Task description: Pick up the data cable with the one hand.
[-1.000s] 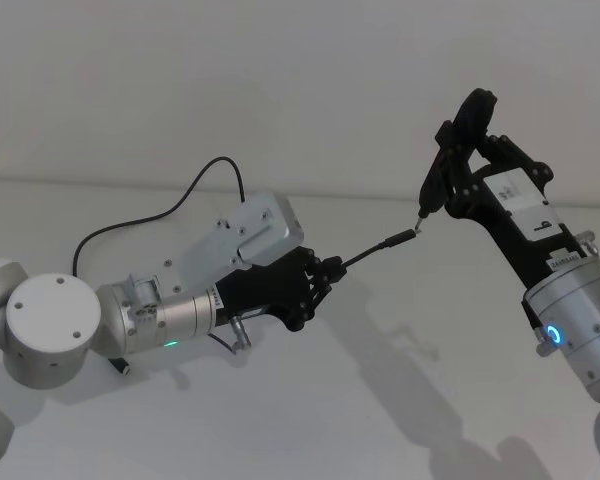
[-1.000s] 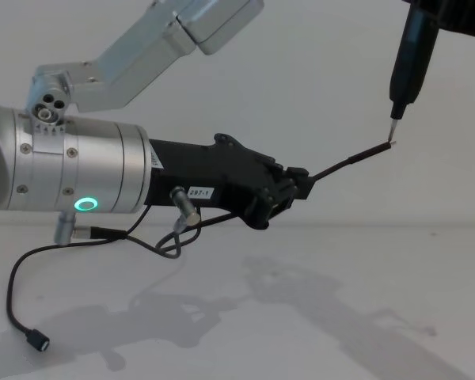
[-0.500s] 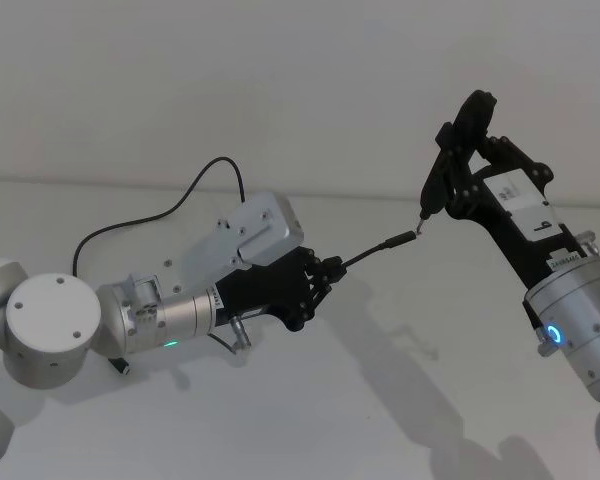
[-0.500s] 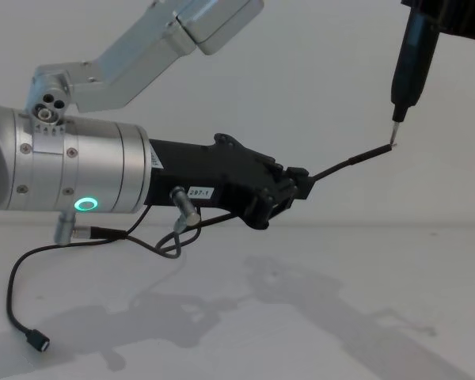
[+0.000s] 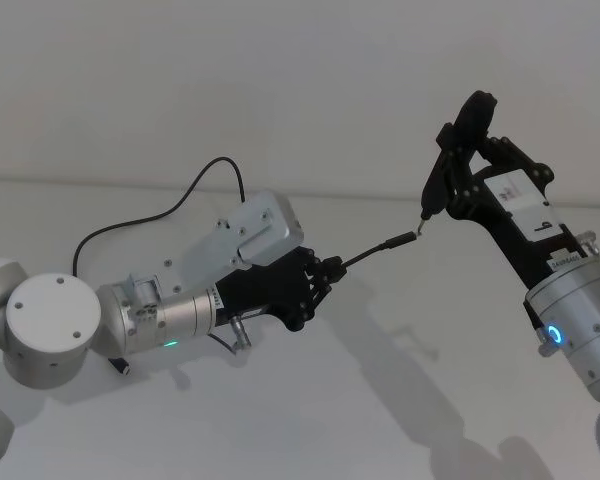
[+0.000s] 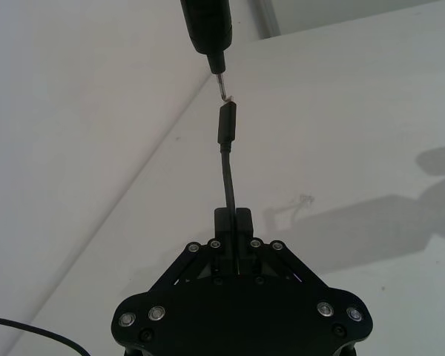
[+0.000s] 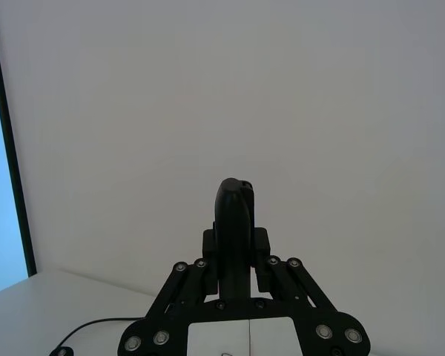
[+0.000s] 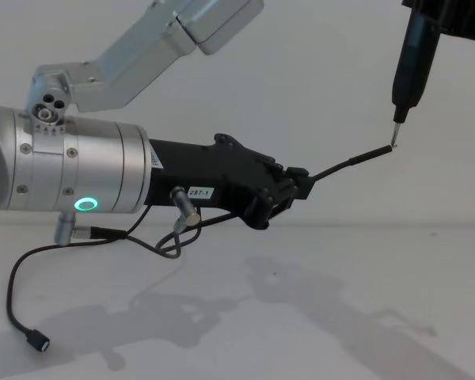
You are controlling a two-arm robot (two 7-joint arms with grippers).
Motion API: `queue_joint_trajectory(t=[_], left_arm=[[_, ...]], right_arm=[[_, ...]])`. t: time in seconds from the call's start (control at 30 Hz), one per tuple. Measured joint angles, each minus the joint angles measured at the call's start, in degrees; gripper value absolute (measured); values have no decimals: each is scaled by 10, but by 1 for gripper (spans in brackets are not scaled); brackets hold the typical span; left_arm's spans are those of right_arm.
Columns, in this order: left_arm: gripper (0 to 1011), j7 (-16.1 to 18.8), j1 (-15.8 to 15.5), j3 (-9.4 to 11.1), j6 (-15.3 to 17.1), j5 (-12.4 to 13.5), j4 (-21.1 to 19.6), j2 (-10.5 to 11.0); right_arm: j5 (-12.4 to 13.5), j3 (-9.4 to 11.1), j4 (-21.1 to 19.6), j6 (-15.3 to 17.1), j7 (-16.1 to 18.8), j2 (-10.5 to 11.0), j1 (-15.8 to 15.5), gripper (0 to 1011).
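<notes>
Nothing has shifted — left gripper (image 5: 329, 272) clamps the cable (image 5: 375, 250) aloft, plug angled up-right, tip touching the tool (image 5: 435, 187) gripped by the right gripper (image 5: 462, 160).

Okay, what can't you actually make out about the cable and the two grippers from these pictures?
- Head view: data cable runs behind the left arm; the stretch behind it is hidden.
- Right wrist view: the tool's tip is hidden behind its body, held in the right gripper.
</notes>
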Motion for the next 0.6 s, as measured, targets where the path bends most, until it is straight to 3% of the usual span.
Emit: queue_joint_trajectory(t=[0.6], left_arm=[[42,0,0,0,0,0,0,0]], right_arm=[[-1,1,0,0,0,0,0,268]])
